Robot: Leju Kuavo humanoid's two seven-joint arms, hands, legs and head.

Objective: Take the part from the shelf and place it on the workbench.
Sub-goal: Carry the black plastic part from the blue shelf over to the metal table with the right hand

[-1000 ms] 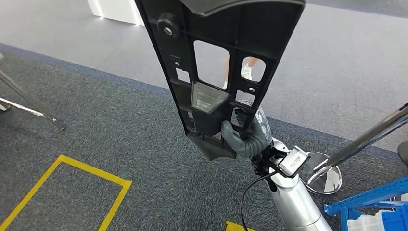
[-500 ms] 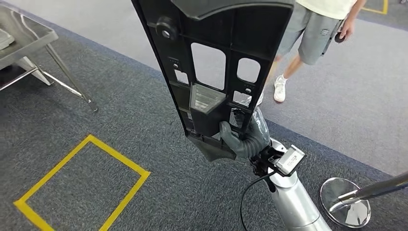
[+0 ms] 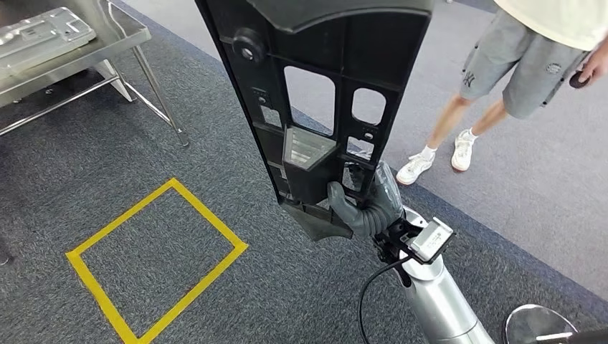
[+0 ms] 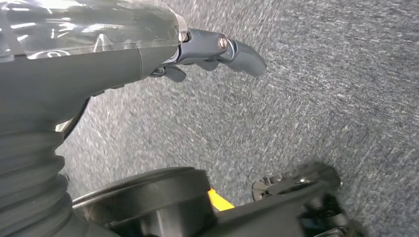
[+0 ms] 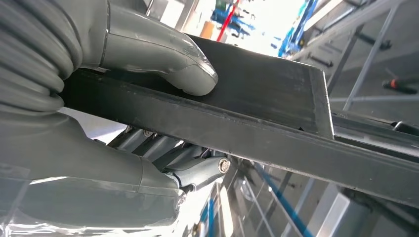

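Note:
The part [image 3: 373, 57] is a long black plastic panel with several cutouts, standing upright close in front of the head view. My right hand [image 3: 366, 208] grips its lower end, arm raised from the lower right. In the right wrist view the thumb [image 5: 163, 59] presses on one face of the part [image 5: 267, 94] and the fingers [image 5: 197, 168] wrap under the other. The steel workbench [image 3: 107, 50] stands at the far left, apart from the part. My left hand [image 4: 123, 54] hangs over grey carpet, fingers loosely extended and holding nothing.
A person in grey shorts and white shoes [image 3: 502, 79] stands on the lighter floor at the right. A yellow tape square [image 3: 154, 258] marks the carpet at the lower left. A silvery metal piece [image 3: 39, 36] lies on the workbench. A chrome post base [image 3: 538, 326] sits at the bottom right.
The whole view has swung: the workbench has come in at the upper left, and the yellow square and the person have shifted. My right hand holds the part as before.

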